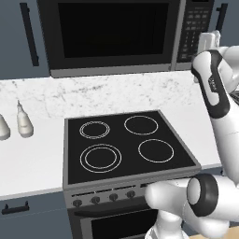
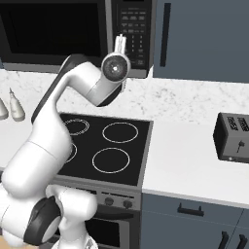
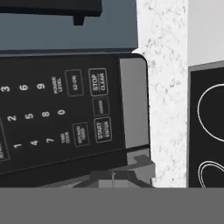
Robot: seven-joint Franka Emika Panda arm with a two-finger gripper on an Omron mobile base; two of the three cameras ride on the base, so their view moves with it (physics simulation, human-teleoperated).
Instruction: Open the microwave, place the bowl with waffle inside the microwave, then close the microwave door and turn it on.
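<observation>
The microwave door was shut, the bowl and waffle presumably behind it. The tool, jaws closed and empty, hung just before the keypad; best to push straight at the START/ENTER button, avoiding STOP/CLEAR

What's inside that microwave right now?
The microwave door is closed and its dark glass shows only blackness. Whether anything sits inside cannot be seen.
</observation>
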